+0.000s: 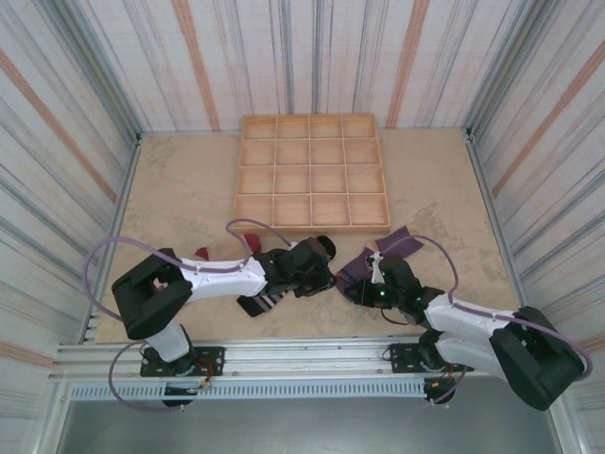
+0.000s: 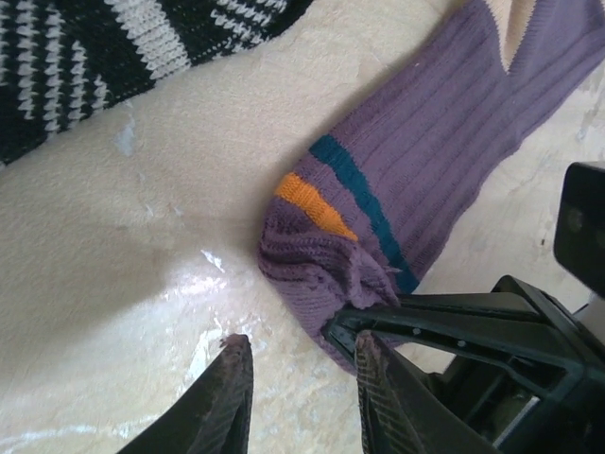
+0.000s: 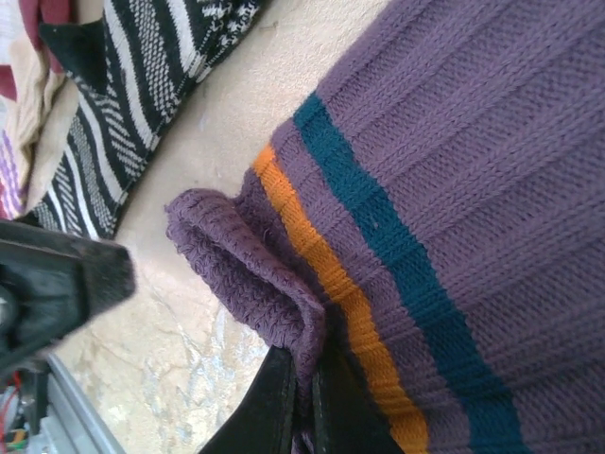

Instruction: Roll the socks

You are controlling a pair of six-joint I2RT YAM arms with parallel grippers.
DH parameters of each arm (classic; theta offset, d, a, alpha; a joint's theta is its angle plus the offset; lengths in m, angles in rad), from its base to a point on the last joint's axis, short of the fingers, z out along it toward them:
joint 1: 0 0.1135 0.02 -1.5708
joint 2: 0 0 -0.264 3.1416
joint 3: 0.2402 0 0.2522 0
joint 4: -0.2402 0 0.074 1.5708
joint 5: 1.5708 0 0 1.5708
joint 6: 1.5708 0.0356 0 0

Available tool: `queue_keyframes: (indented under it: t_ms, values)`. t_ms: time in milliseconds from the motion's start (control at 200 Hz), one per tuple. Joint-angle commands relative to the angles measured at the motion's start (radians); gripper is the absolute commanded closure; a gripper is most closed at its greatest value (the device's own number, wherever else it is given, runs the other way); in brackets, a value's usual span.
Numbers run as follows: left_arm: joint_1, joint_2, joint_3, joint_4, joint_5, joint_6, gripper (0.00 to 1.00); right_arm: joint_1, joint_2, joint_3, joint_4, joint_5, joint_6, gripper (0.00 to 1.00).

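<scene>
The purple sock (image 1: 380, 257) lies on the table just right of centre, its cuff end with orange and teal stripes (image 2: 326, 203) pointing toward the arms. My right gripper (image 3: 304, 364) is shut on the folded cuff edge (image 3: 246, 265) of this sock. My left gripper (image 2: 302, 350) hovers right beside that cuff, jaws apart with only bare table between them; its right finger (image 2: 373, 369) sits against the right gripper's fingers (image 2: 454, 317). The black-and-white striped sock (image 1: 269, 301) lies under the left arm. The beige and maroon sock (image 3: 28, 85) peeks out beyond it.
A wooden tray (image 1: 312, 170) divided into several compartments stands at the back centre, close behind both grippers. Striped walls enclose the table on three sides. In the right wrist view the left gripper's finger (image 3: 57, 284) sits at the left edge.
</scene>
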State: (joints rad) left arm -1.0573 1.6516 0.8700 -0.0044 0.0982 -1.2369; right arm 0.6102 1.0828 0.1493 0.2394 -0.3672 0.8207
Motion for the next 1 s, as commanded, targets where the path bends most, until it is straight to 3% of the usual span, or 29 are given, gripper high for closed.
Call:
queue_keyframes:
  t_ms: [0, 265, 561, 997]
  values:
    - [-0.006, 0.038, -0.019, 0.041, -0.026, 0.005, 0.67, -0.043, 0.112, -0.009, -0.069, -0.085, 0.027, 1.00]
    - [-0.004, 0.091, -0.020, 0.075, -0.056, -0.031, 0.69, -0.068, 0.261, 0.024, -0.024, -0.124, 0.047, 1.00]
    - [0.008, 0.072, -0.034, 0.072, -0.133, -0.037, 0.71, -0.138, 0.236, 0.009, -0.050, -0.162, 0.056, 1.00]
    - [0.016, 0.156, -0.005, 0.159, -0.097, -0.044, 0.71, -0.185, 0.275, -0.001, 0.020, -0.218, 0.067, 1.00]
